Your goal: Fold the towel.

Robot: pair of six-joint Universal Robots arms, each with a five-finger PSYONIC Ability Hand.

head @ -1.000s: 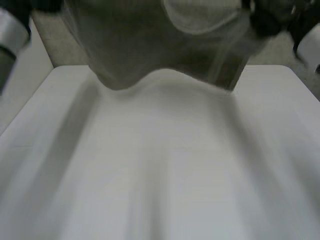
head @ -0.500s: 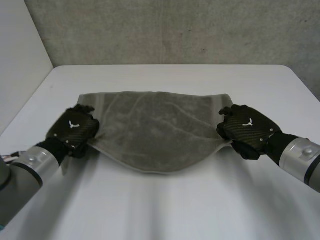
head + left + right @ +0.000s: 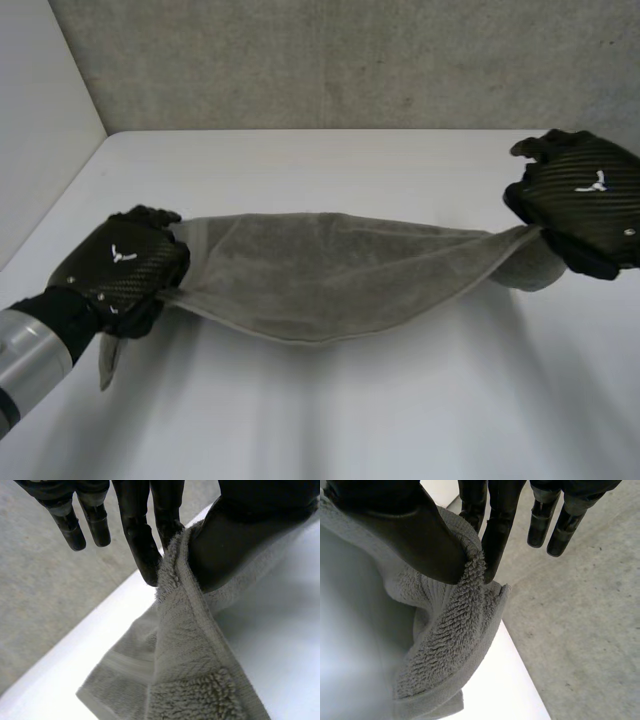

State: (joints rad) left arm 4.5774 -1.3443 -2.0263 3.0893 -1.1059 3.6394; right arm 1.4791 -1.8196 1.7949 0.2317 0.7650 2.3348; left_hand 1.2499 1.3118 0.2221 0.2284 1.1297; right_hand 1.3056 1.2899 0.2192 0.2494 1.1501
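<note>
A grey-green towel (image 3: pixel 330 270) hangs stretched between my two hands over the white table (image 3: pixel 350 420), sagging in the middle. My left hand (image 3: pixel 120 268) holds its left end, a corner dangling below the wrist. In the left wrist view the thumb and a finger (image 3: pixel 142 545) pinch the towel's edge (image 3: pixel 190 645). My right hand (image 3: pixel 580 200) is raised higher at the table's right side, shut on the right end. In the right wrist view the thumb (image 3: pixel 415 530) presses the bunched towel (image 3: pixel 450 640) against a finger.
A grey concrete wall (image 3: pixel 350 60) stands behind the table's far edge. A pale wall (image 3: pixel 40 130) borders the table on the left. In both wrist views grey concrete (image 3: pixel 590 620) lies beyond the table's edge.
The towel came down from in front of the camera to the table. Since then my right hand has lifted and moved right and back, pulling the towel taut; the left hand has shifted slightly nearer.
</note>
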